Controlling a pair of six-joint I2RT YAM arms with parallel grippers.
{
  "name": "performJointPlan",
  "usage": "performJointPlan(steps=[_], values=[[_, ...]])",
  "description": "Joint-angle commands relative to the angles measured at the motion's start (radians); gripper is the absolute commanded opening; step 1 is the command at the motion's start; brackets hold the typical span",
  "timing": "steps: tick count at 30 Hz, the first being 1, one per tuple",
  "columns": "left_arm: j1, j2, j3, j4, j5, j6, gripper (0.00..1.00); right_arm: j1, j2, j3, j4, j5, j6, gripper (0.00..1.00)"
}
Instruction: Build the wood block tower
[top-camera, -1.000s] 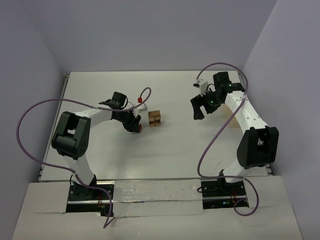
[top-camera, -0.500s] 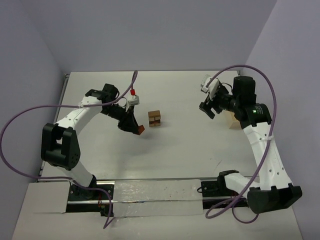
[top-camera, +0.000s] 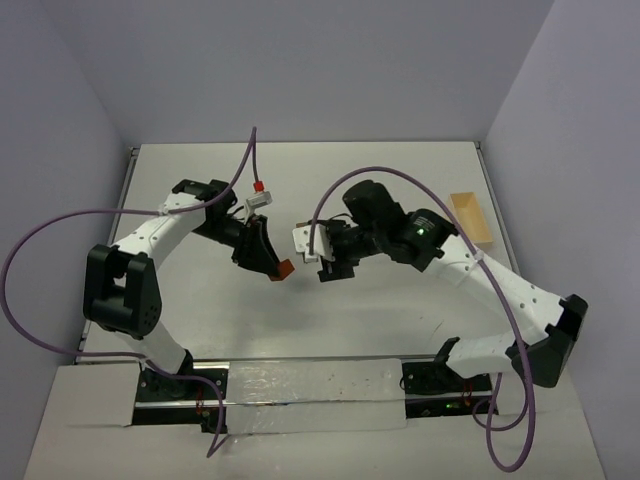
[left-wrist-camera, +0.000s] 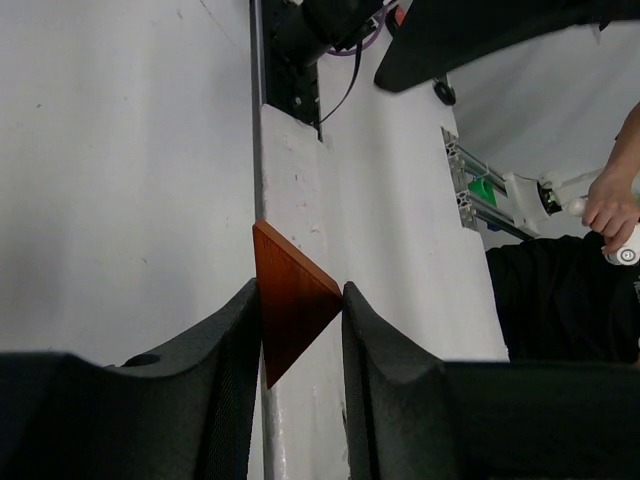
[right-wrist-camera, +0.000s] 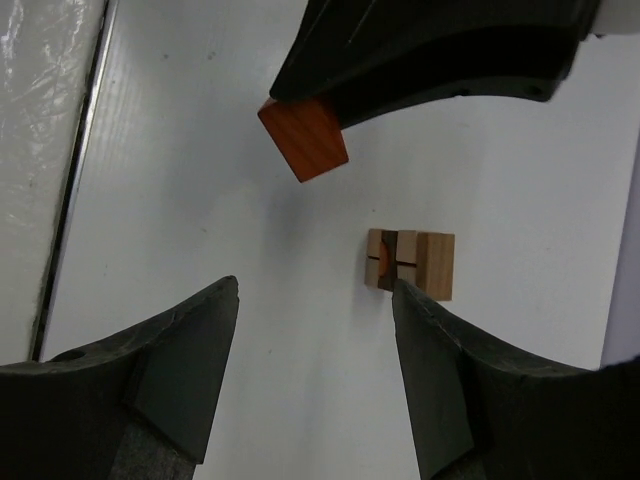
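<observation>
White tabletop (top-camera: 300, 170) fills the work area. Pale lilac-grey walls (top-camera: 300, 60) close it on the left, far and right sides. Crinkled clear plastic sheet (top-camera: 310, 395) covers the near edge betw. the arm bases.

Hidden / unclear:
- Block stack (right-wrist-camera: 410, 262) shows only in the right wrist view. Tan blocks sit side by side w/ a dark brown piece betw. them and a trace of orange-red at the slot. It rests on the table. Block count cannot be read. In the top view it cannot be made out among the arms.
- Roof piece (left-wrist-camera: 293, 310): reddish-brown, triangular. Its side edges are covered by the fingers.

Grippers:
- Left gripper (left-wrist-camera: 300, 290) is clamped on the roof piece, held clear of the table and apart from the block stack.
- Right gripper (right-wrist-camera: 315, 290) has fingers spread, nothing betw. them. It hangs over the table w/ the stack just past one fingertip.

Surroundings:
- Pale wooden box (top-camera: 472, 220) lies far right on the table, near the right wall, well apart from both grippers.
- Purple cables (top-camera: 60, 230) loop off each arm.
- Left wrist view, background: aluminium rail (left-wrist-camera: 462, 175) w/ a green part, and a person's hand (left-wrist-camera: 612, 200) at the frame edge.
- Black body of the left gripper blocks the upper part of the right wrist view.
</observation>
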Motion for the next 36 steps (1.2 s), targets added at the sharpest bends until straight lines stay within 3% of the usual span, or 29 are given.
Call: performJointPlan(steps=[1, 5, 17, 36], values=[[-0.003, -0.057, -0.020, -0.041, 0.087, 0.017, 0.00, 0.099, 0.053, 0.051, 0.031, 0.091, 0.015, 0.69], [-0.003, -0.066, -0.025, -0.043, 0.099, 0.011, 0.00, 0.130, 0.124, 0.098, 0.054, 0.084, 0.047, 0.65], [-0.014, -0.065, -0.032, -0.046, 0.126, 0.002, 0.00, 0.226, 0.222, 0.172, 0.092, 0.170, 0.044, 0.65], [-0.016, -0.065, -0.027, -0.047, 0.168, -0.008, 0.00, 0.267, 0.217, 0.122, 0.072, 0.181, 0.018, 0.60]])
